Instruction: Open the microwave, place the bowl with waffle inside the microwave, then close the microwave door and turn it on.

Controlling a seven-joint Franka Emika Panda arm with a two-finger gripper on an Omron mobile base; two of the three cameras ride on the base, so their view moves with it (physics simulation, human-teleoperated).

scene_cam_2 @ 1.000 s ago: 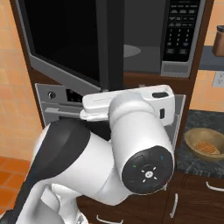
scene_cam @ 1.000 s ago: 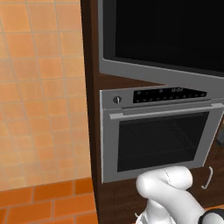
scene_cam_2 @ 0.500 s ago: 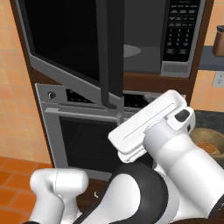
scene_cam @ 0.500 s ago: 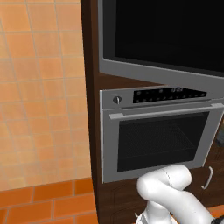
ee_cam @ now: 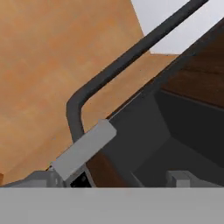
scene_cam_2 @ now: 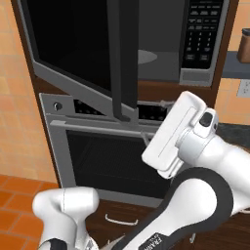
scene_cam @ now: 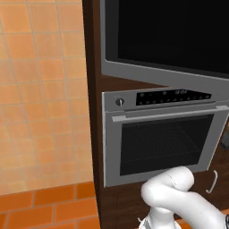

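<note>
Above the silver oven (scene_cam: 156,138) I see the microwave door (scene_cam_2: 73,53), black glass framed grey, swung open; my gripper's jaws spread wide, holding nothing.

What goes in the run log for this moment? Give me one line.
stage: door opened | microwave door: swung wide | microwave: cavity exposed | claw: open, empty

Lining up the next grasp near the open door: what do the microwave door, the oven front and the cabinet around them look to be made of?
microwave door: glossy black panel, likely glass, edged by a matte grey frame that looks metal.
oven: brushed silver-grey front, likely steel, with a dark window showing racks behind, so probably glass.
cabinet: dark brown with faint grain, seemingly wood or veneer.
All rendered, so these are impressions only.
</note>
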